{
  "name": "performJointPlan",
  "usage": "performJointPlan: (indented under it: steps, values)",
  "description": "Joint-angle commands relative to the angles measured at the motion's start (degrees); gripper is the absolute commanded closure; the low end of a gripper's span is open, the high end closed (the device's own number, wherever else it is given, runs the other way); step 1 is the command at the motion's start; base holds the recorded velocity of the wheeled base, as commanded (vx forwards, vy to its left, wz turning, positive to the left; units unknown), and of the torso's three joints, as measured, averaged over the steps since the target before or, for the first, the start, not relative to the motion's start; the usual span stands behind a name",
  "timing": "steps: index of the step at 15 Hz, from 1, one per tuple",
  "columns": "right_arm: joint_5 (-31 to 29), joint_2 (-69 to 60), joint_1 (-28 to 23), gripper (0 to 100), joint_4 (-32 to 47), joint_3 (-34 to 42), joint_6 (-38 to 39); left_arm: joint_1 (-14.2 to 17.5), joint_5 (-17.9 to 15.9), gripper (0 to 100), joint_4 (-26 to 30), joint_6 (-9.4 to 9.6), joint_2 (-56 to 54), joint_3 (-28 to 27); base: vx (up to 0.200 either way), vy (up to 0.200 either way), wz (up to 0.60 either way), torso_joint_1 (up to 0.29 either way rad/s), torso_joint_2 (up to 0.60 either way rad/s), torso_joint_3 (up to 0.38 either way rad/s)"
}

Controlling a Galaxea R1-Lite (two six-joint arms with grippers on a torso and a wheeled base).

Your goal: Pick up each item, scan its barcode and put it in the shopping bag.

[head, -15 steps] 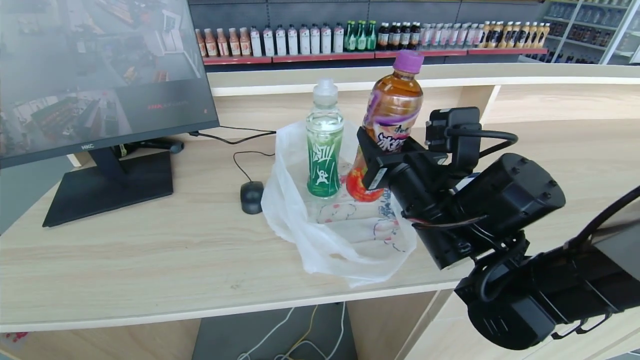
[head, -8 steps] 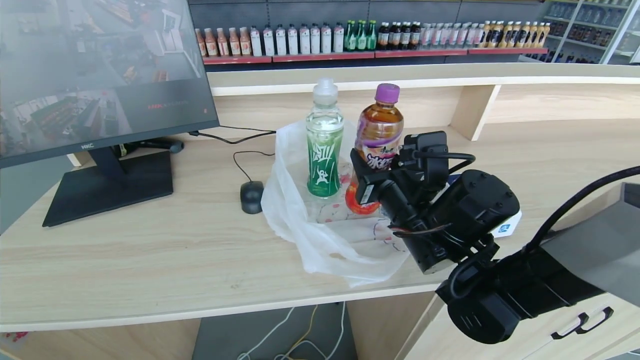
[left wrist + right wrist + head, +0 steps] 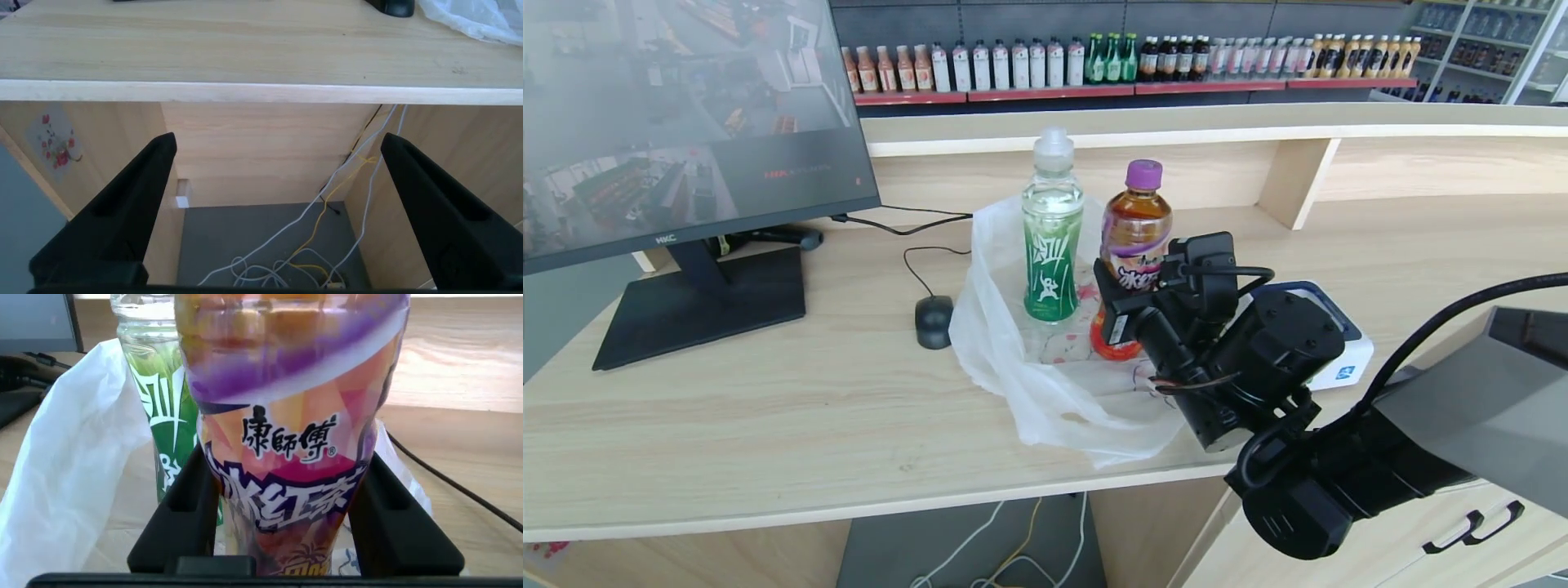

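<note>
An amber tea bottle (image 3: 1135, 229) with a purple cap stands upright, and my right gripper (image 3: 1139, 286) is shut on its lower body. The right wrist view has that tea bottle (image 3: 294, 416) between the two black fingers (image 3: 184, 514) of the right gripper (image 3: 290, 531). Its base is down at the spread white shopping bag (image 3: 1013, 359), right beside a green-labelled clear bottle (image 3: 1052, 245) that stands in the bag. I cannot tell whether the base touches down. My left gripper (image 3: 274, 204) hangs open below the counter's front edge, with nothing in it.
A white and blue scanner box (image 3: 1331, 359) lies on the counter to the right of the bag. A monitor (image 3: 678, 122) stands at the left, a black mouse (image 3: 934, 321) beside the bag. A raised wooden ledge (image 3: 1258, 122) runs along the back.
My right gripper has come down and slightly left with the tea bottle, from well above the bag to bag level. The scanner box is uncovered now.
</note>
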Motion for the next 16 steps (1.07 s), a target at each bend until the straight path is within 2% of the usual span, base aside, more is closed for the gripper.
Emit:
performJointPlan:
  steps: [1, 16]
  values:
    - [0.1, 0.5, 0.1, 100, 0.1, 0.1, 0.0, 0.0, 0.0, 0, 0.0, 0.0, 0.0, 0.0, 0.0, 0.0, 0.0, 0.0, 0.0, 0.0]
    - [0.0, 3.0, 1.6, 100, 0.1, -0.2, 0.8, 0.0, 0.0, 0, 0.0, 0.0, 0.0, 0.0, 0.0, 0.0, 0.0, 0.0, 0.0, 0.0]
